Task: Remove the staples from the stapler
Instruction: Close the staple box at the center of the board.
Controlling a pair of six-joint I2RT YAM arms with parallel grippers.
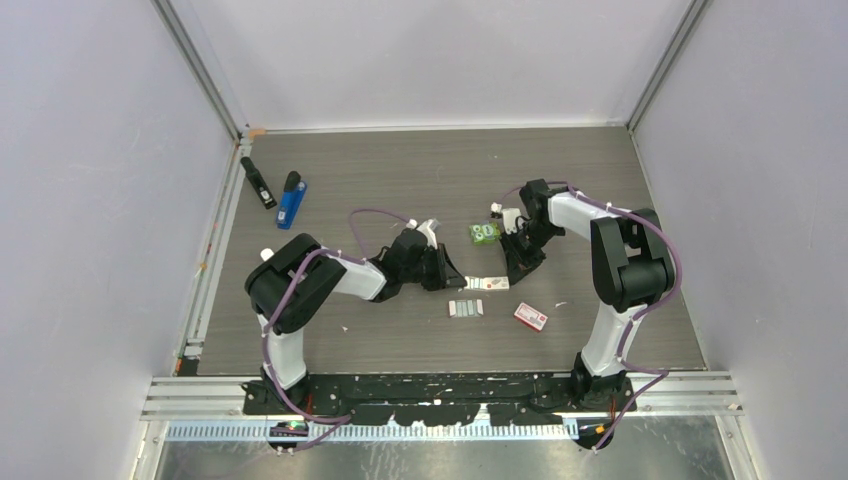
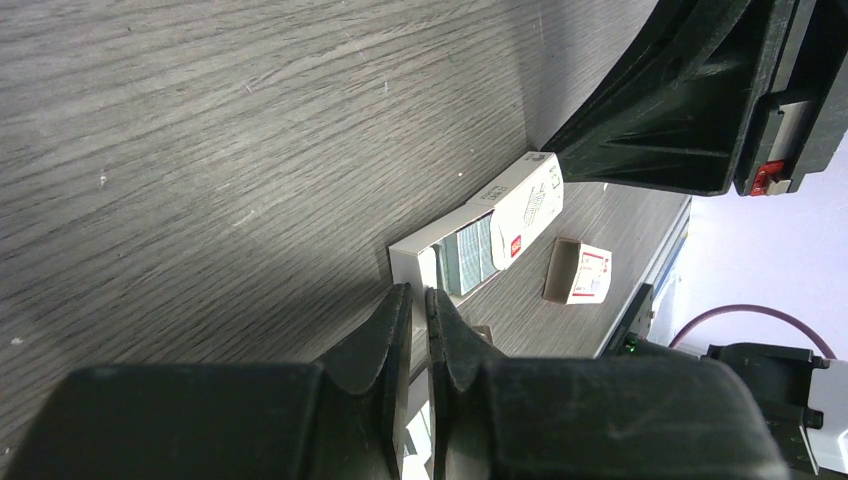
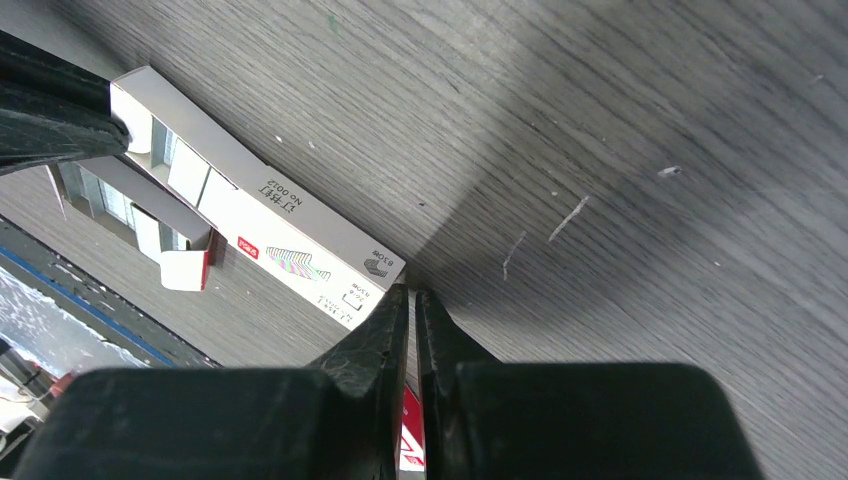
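Table (image 1: 400, 170): grey wood-grain top, scuffed. Far left: black stapler (image 1: 258, 182) and blue stapler (image 1: 291, 198), just beside each other. Centre: green packet (image 1: 484, 233). Nearer the arm bases: open white box (image 1: 487, 283) lying flat, grey strips showing inside. Just beside it, loose staple strips (image 1: 465, 308), with a red-and-white box (image 1: 531, 317) to their right.

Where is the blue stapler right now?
In the top view, the blue stapler lies near the table's far-left corner, just right of the black stapler and beyond the left arm, with neither arm touching it.
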